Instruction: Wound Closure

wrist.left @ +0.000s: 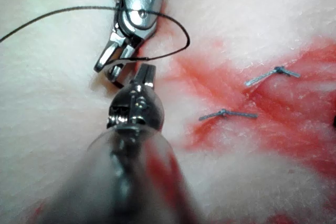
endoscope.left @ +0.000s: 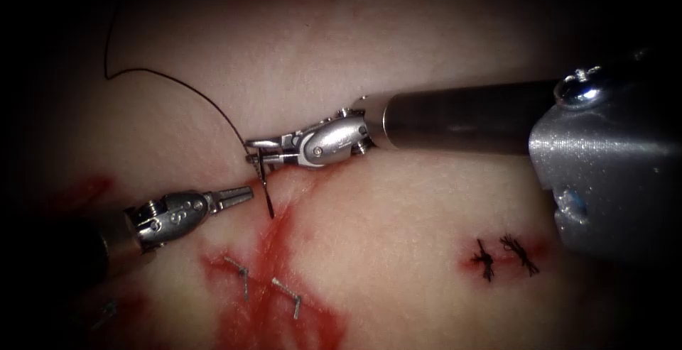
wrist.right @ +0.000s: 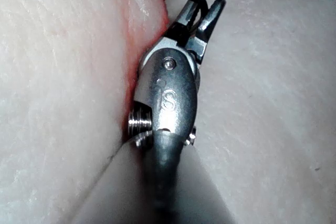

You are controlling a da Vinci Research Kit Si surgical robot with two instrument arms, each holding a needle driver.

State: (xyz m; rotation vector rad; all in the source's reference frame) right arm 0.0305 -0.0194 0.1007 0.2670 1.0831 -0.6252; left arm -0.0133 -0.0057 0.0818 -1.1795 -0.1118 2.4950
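Pale tissue (endoscope.left: 398,208) is lying cut (endoscope.left: 273,243) and red-stained. Right end effector (endoscope.left: 257,150) is open around the needle (endoscope.left: 267,190) near its upper end; closed, empty left end effector (endoscope.left: 241,194) is pointing just beside it, thread (endoscope.left: 170,84) trailing left.

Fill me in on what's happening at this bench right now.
Suturing practice on pork tissue. The right tool is open around the curved needle near its upper end, at the top of the cut; whether the tip is in the tissue is unclear. Dark thread trails from there up and to the left. The left tool sits just left of the needle, jaws closed, holding nothing. Two finished stitches lie lower along the cut amid red fluid.
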